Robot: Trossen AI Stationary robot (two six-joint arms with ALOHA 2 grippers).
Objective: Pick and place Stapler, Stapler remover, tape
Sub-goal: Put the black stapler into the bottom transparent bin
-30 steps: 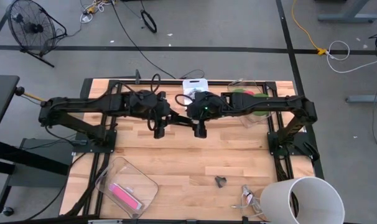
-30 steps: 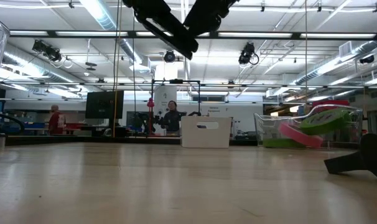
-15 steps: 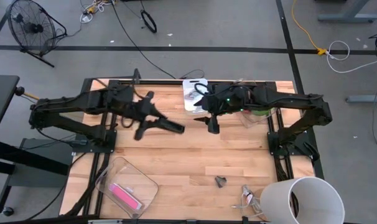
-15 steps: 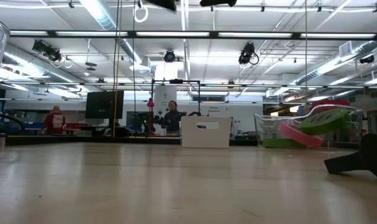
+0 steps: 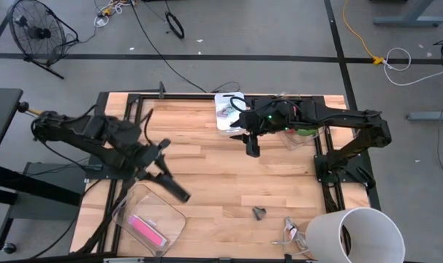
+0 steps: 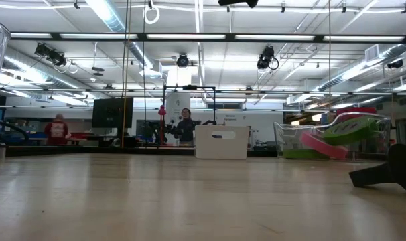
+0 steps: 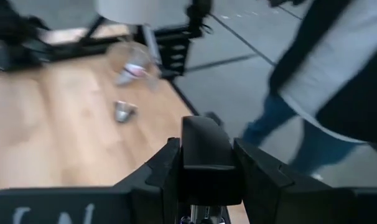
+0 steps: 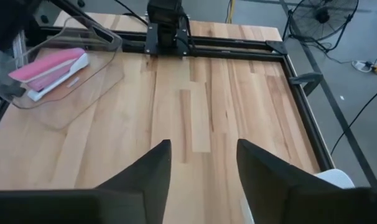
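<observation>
— What's on the wooden desk (image 5: 207, 183)?
— Green and red tape (image 5: 298, 120) in the far-right clear bin (image 5: 293, 139).
— The pincers?
— Left pincer (image 5: 179, 192) clenched near the near-left tray (image 5: 170, 212); right pincer (image 5: 252, 149) released, empty.

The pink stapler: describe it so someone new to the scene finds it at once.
In the high view, find the wooden table's corner below the left arm, where a clear tray sits. The pink stapler lies flat inside, alone; the other clear bin holds green and red tape rolls.
</observation>
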